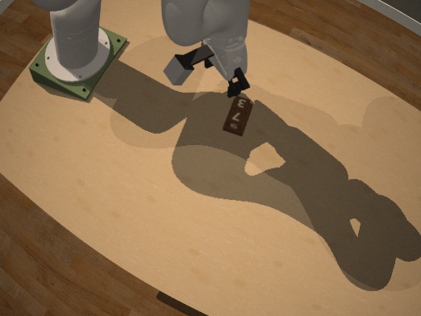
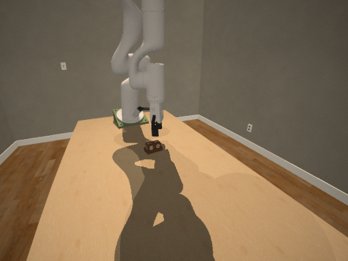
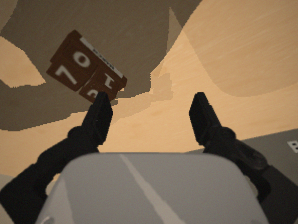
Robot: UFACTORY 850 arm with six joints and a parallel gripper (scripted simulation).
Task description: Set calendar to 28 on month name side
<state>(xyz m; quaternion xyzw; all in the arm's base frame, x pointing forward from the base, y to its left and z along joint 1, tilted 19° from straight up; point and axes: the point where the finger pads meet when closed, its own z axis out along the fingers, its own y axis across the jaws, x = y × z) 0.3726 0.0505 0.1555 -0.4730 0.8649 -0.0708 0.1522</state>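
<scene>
The calendar is a small dark brown tray with two brown cubes [image 1: 238, 114] side by side on the wooden table. In the top view the cubes' top faces show a 3 and a 7. It also shows in the exterior view [image 2: 153, 147] and at the upper left of the wrist view [image 3: 86, 67], where white digits 7, 0 and 1 appear on the cube faces. My gripper [image 1: 237, 86] hangs above the table just beyond the calendar's end, toward the arm's base. Its fingers are wide open with nothing between them. The left finger is near the calendar's corner.
The arm's green base plate [image 1: 78, 60] stands at the table's far corner. Large arm shadows fall across the table. The table edge runs along the wood floor on all sides.
</scene>
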